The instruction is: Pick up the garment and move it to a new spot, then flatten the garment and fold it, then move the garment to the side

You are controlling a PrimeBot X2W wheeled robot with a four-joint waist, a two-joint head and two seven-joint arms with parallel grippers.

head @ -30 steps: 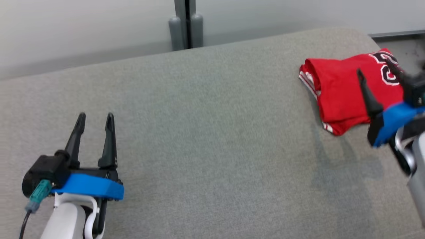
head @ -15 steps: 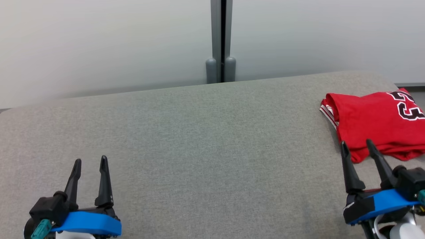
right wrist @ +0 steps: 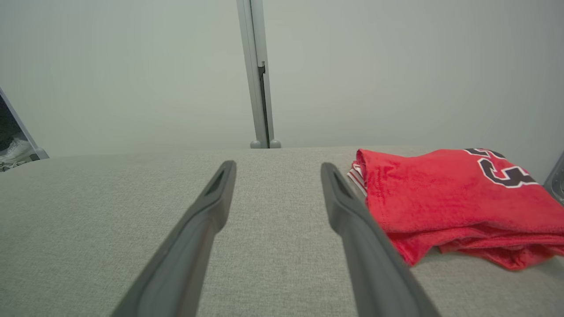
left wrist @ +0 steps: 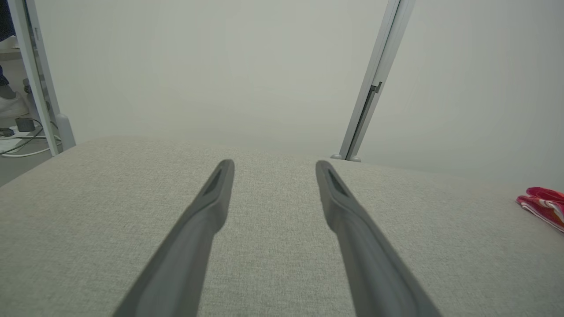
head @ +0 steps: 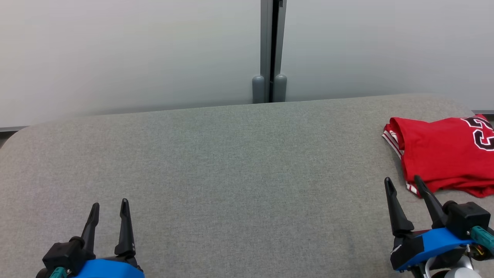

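splayed gripper [left wrist: 273,166], likely garment [left wrist: 544,203] far right

The red garment [right wrist: 440,193] bears black white-edged numerals [right wrist: 506,172], a 3 readable, the other digit partly hidden.

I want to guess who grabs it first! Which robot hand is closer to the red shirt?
Right. The right gripper, open, is close beside the red shirt. The left gripper, open too, is far off across the grey cushion.

Bright, soft, even light fills all views, and the pale wall [head: 115,58] behind looks hazy. The head view is sharp. In both wrist views the jaws blur toward the bottom edge. A thin shadow sits under the garment [right wrist: 440,193] at lower right of the right wrist view.
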